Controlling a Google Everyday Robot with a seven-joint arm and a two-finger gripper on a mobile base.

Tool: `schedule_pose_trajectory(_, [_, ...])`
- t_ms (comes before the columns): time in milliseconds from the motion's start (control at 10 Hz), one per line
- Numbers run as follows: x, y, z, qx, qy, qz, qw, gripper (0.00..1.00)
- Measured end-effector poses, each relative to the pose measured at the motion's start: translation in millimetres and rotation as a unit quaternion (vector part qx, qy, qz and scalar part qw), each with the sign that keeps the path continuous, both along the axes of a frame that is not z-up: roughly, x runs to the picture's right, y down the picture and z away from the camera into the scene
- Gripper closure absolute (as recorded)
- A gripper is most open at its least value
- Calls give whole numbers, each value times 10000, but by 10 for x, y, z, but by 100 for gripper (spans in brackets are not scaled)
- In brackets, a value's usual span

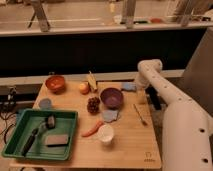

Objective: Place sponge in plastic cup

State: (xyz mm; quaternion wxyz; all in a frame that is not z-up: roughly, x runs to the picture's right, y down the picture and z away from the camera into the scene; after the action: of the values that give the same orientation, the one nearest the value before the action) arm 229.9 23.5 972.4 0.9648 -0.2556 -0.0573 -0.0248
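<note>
A light blue sponge lies at the back right of the wooden table, just right of the purple bowl. A white plastic cup stands upright near the table's front middle. My white arm reaches in from the right and bends down over the table's right edge. My gripper is at the sponge's right side, low by the table. I cannot tell whether it touches the sponge.
A green tray at the front left holds a brush and a grey block. An orange bowl, an apple, a banana, grapes, a carrot, a blue cloth, a fork and a small blue cup lie around.
</note>
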Motion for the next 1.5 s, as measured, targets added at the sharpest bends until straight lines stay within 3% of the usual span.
schedule_pose_trajectory(400, [-198, -69, 55, 250, -320, -21, 9992, 20])
schedule_pose_trajectory(700, [-291, -131, 122, 368, -370, -34, 9986, 20])
schedule_pose_trajectory(1500, [-319, -301, 284, 501, -69, 148, 9986, 20])
